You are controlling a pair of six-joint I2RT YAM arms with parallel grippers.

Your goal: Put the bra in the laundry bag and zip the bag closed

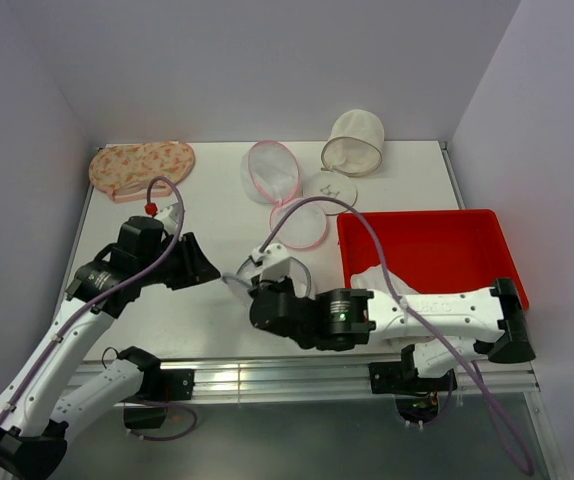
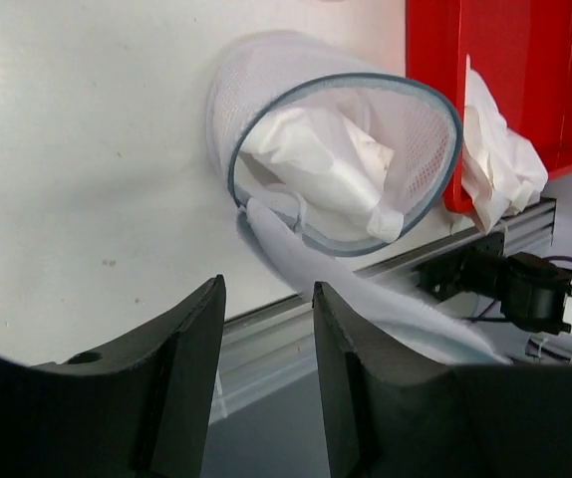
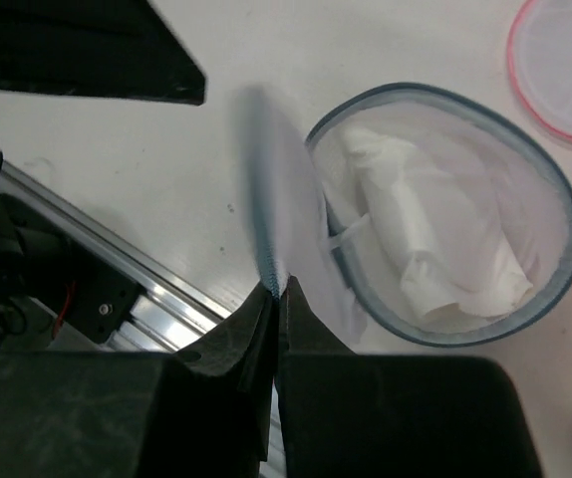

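Note:
The laundry bag lies on its side on the white table, its blue-grey zipper rim facing the left wrist camera. The white bra is bunched inside the open dome. The other half hangs out as a loose flap. My right gripper is shut on that flap's zipper edge, holding it up off the table. My left gripper is open and empty, a short way left of the bag. In the top view the right arm covers most of the bag.
A red tray with a white cloth over its edge stands right of the bag. At the back are a pink-rimmed mesh bag, its disc, a peach floral bag and a white mesh pouch. The aluminium rail marks the near edge.

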